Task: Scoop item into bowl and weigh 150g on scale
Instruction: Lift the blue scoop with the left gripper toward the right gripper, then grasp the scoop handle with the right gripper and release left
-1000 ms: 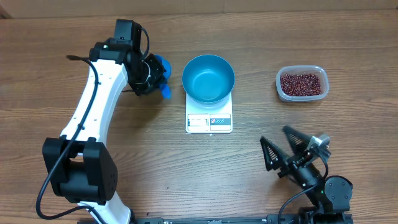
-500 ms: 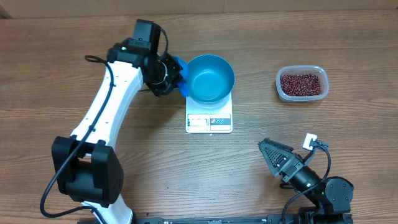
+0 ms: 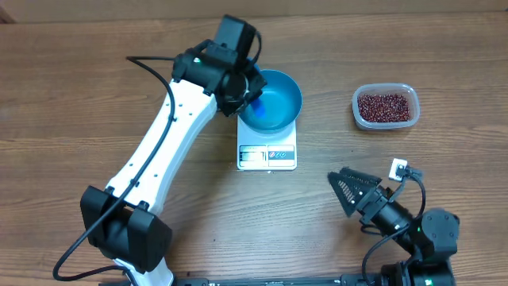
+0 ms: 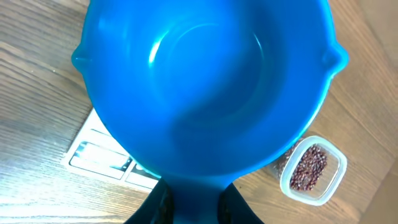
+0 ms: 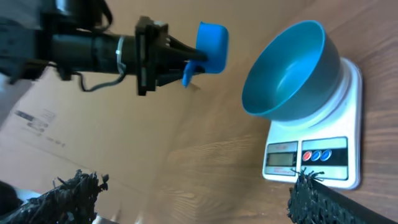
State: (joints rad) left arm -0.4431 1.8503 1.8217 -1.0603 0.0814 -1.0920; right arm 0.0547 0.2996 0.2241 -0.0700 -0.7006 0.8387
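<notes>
We judge the task barely begun: the setup is ready, but no scooping shows yet. The bowl (image 3: 282, 99) sits on the scale (image 3: 267, 152) at the middle of the tabletop (image 3: 444, 63), and as far as the overhead and right wrist views show, its inside is bare blue with nothing in it. All the beans (image 3: 385, 106) we can see lie in the clear tub (image 3: 355, 111), well apart to the right of the scale.

The left jaws are clenched on the handle of the small blue scoop (image 3: 257, 103), which hangs by the bowl's left rim; the left wrist view looks straight into its cup, and we see no beans there. The right jaws are spread wide and grasp nothing, raised over the near right part of the table, away from every task thing.

What is left, in our judgement, is nearly everything: carry the scoop across to the tub, fill it, tip it into the bowl, and repeat until the scale shows the target weight. We cannot read the scale's display from these views
</notes>
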